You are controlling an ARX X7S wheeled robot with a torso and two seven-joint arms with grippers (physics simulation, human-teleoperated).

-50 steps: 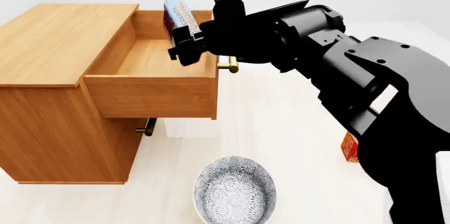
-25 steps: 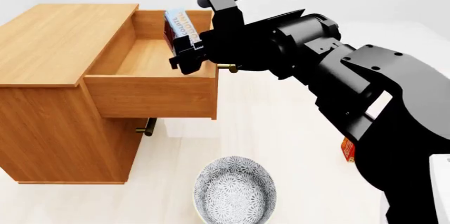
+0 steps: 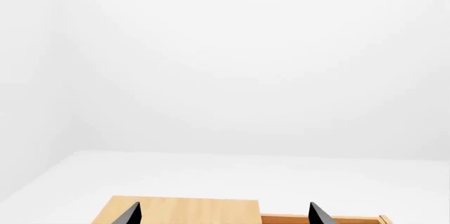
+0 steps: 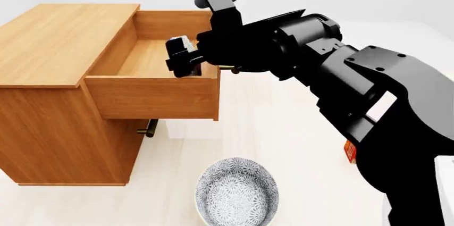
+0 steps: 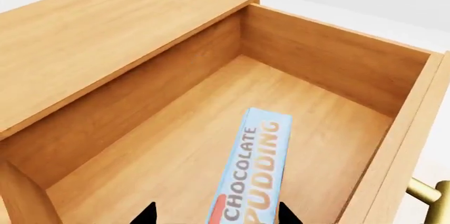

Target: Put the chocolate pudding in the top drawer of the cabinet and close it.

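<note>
Three views of one moment. Head view: the cabinet (image 4: 50,72) stands at the left with the top drawer (image 4: 152,94) pulled fully out; the brass handle of a lower drawer (image 4: 148,128) shows beneath it. The right arm reaches across from the right, and the right gripper (image 4: 183,58) hangs over the open drawer, near its front right corner. The chocolate pudding (image 4: 180,41) is largely hidden behind the gripper here (only a pale edge shows). A patterned bowl (image 4: 237,192) sits on the floor in front of the cabinet, and a red-orange box (image 4: 352,150) peeks out from behind the arm at the right.

Right wrist view: the chocolate pudding (image 5: 252,168), its light blue face and printed name legible, lies lengthwise between the two dark fingertips (image 5: 147,215), over the wooden drawer floor (image 5: 168,155); whether the fingers press on it or it rests on the floor cannot be told.

Left wrist view: the left gripper (image 3: 221,216) has its fingertips spread wide with nothing between them, the cabinet top (image 3: 183,211) far beyond.
</note>
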